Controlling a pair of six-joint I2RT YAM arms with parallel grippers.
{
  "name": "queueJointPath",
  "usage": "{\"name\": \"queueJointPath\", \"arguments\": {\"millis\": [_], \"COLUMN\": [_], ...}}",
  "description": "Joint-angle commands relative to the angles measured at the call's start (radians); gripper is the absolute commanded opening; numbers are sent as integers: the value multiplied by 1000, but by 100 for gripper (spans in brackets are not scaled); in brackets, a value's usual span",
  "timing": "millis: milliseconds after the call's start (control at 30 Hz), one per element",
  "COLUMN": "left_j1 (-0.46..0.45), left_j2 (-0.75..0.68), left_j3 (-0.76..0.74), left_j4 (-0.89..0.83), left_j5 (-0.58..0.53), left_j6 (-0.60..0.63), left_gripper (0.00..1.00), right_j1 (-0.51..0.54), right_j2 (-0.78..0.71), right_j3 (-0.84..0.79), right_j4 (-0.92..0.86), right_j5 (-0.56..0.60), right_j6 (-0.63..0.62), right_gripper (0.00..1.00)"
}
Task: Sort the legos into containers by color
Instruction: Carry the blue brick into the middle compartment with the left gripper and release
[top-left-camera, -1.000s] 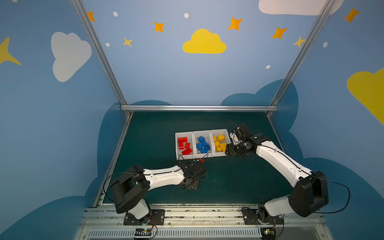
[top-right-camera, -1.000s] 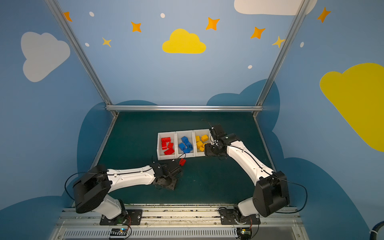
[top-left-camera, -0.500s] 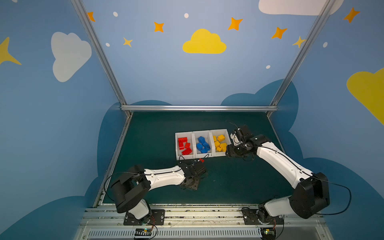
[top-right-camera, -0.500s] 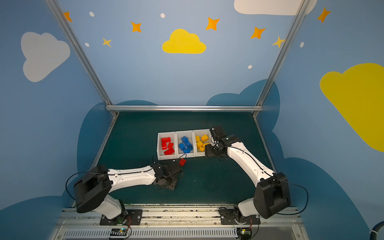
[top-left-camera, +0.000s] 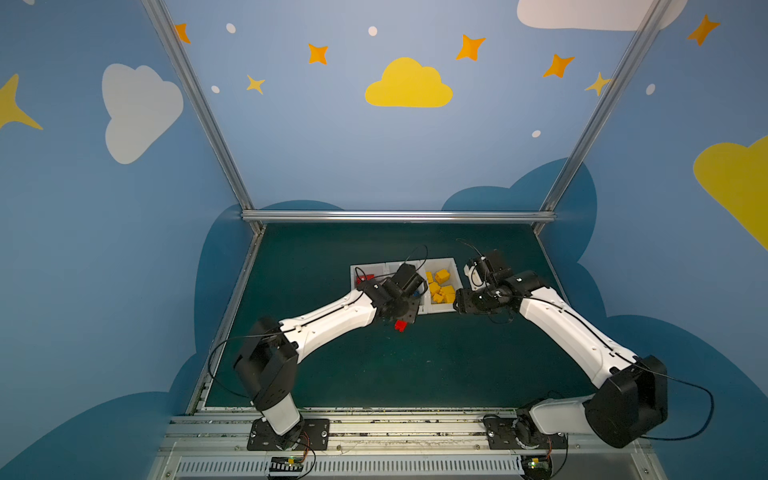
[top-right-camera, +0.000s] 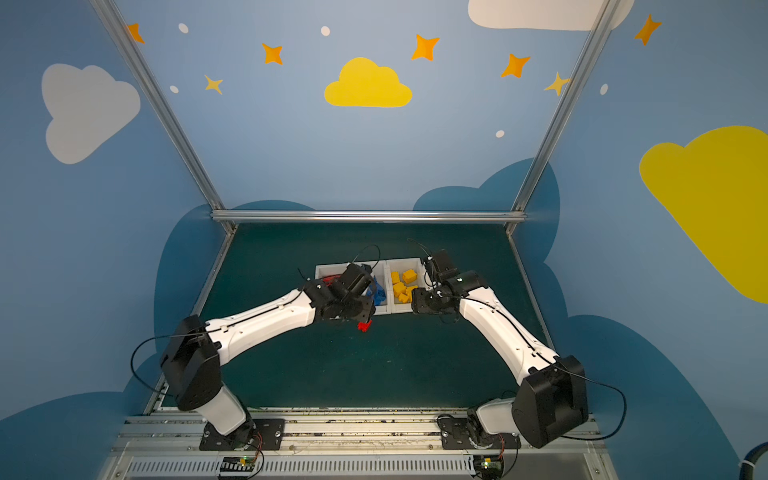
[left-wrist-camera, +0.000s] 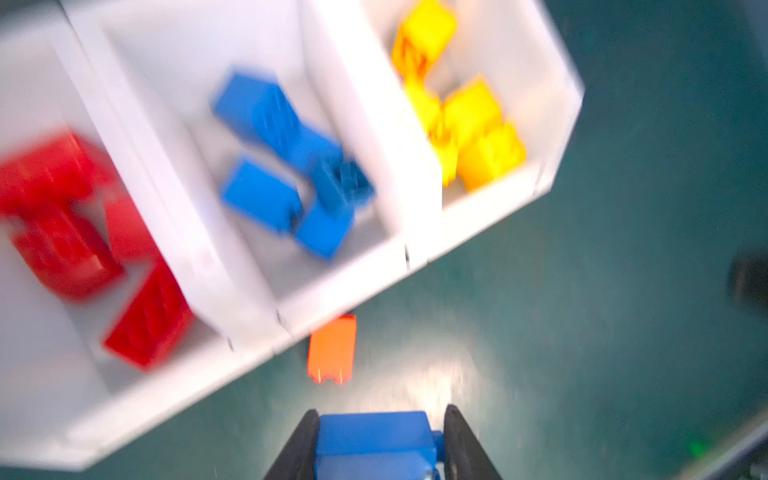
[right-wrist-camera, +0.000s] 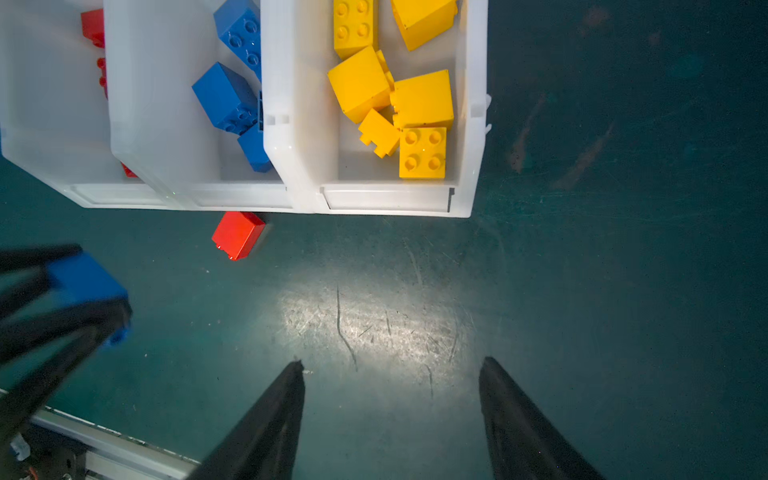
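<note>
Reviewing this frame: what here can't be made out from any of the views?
- Red bin: brick count unclear; the left arm covers it in both top views, the right wrist view's edge cuts it, and the left wrist view is blurred.
- Blue brick in the left gripper: cut off by the left wrist view's edge, smeared in the right wrist view.

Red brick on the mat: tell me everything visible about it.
The red brick is a glossy plastic block, whole, lying on its side on the green mat, a smooth face up. Its stud nubs point away from the middle white bin, whose front wall it apparently touches. Nothing grips it.
</note>
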Motion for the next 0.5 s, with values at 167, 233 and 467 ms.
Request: {"name": "queueJointPath", "arguments": {"millis": [167, 233, 467], "left_j1": [103, 112, 122], "left_j2": [236, 274, 268], "left_j3": [265, 306, 282], "left_j4": [-88, -103, -54], "left_j5": [39, 49, 66], "left_j6": [140, 144, 125], "left_gripper": [43, 46, 69], "right_j1": [-5, -5, -4], "right_j2": [-66, -72, -72], "right_j3": [-23, -29, -36], "right_j4": [-32, -32, -29], "right_j5": [10, 7, -11], "right_j6": [13, 17, 14], "right_gripper": [67, 67, 68]}}
